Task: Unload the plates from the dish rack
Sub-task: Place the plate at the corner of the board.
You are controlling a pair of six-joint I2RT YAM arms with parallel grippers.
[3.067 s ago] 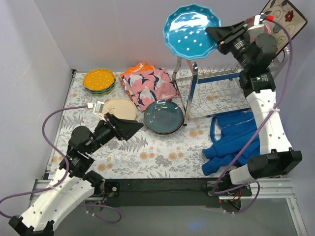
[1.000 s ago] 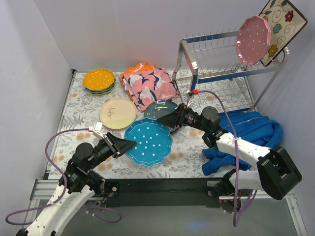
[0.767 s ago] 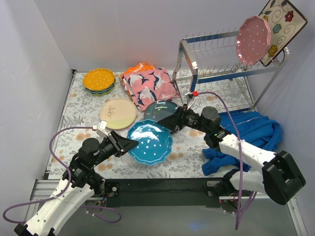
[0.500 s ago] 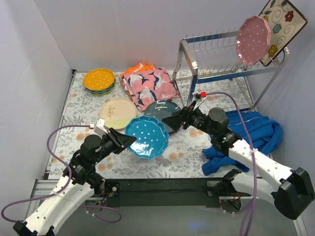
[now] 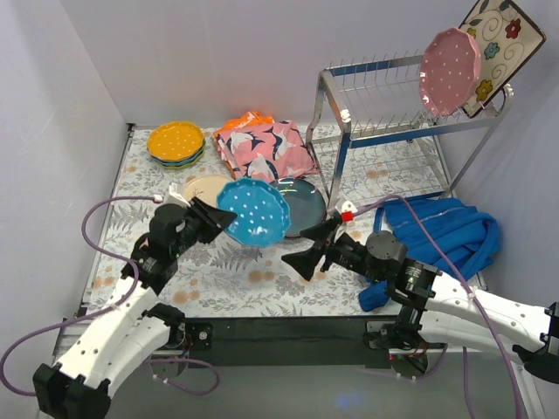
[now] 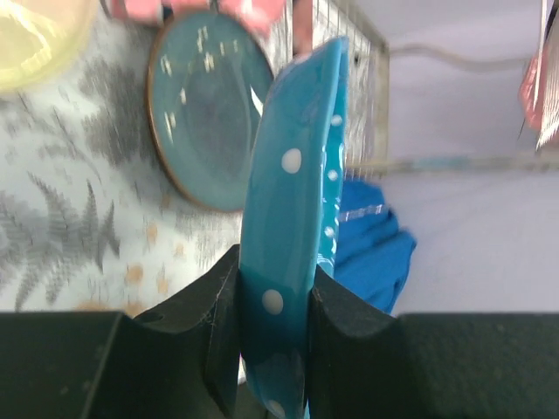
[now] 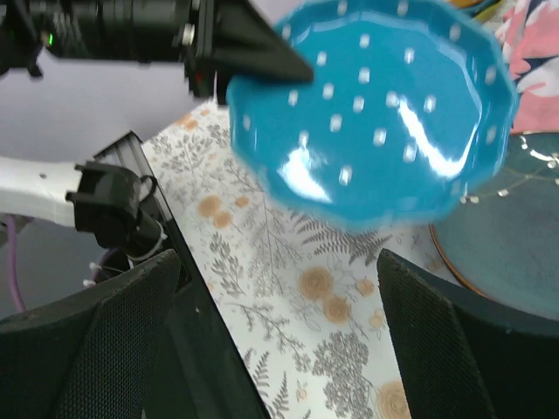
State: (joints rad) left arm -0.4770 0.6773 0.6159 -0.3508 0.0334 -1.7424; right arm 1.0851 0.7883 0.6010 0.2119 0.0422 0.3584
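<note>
The left fingers [image 5: 220, 223] are clamped on the rim of the blue dotted plate [image 5: 253, 212], one finger on each face. They hold it in the air, tilted, over the left half of the surface [image 5: 262, 288], w/o contact to it. In the left wrist view this plate is seen edge-on btw. the two black fingers. From above it hides part of the cream plate [image 5: 197, 184], which lies flat toward the left edge, & its right side comes in front of the dark teal plate [image 5: 307, 208]. The teal one lies flat approx. at the middle of the surface, just beside the front leg of the dish rack [image 5: 410, 131]. The right fingers [image 7: 96, 349] are wide apart w/ nothing btw. them. They are high over the surface, nr its middle, tips directed to the blue plate but apart from it. The rack stands at the far right corner. In its upper tier, at the right end, the pink dotted plate [image 5: 450, 58] stands upright & the square floral plate [image 5: 505, 35] leans just behind it; if they touch, I cannot tell. At the far left corner is a small stack w/ the orange dotted plate [image 5: 175, 138] on top. The pink bird-print cloth [image 5: 262, 148] lies at the far edge btw. this stack & the rack. The blue garment [image 5: 445, 231] is heaped at the right edge, in front of the rack.
</note>
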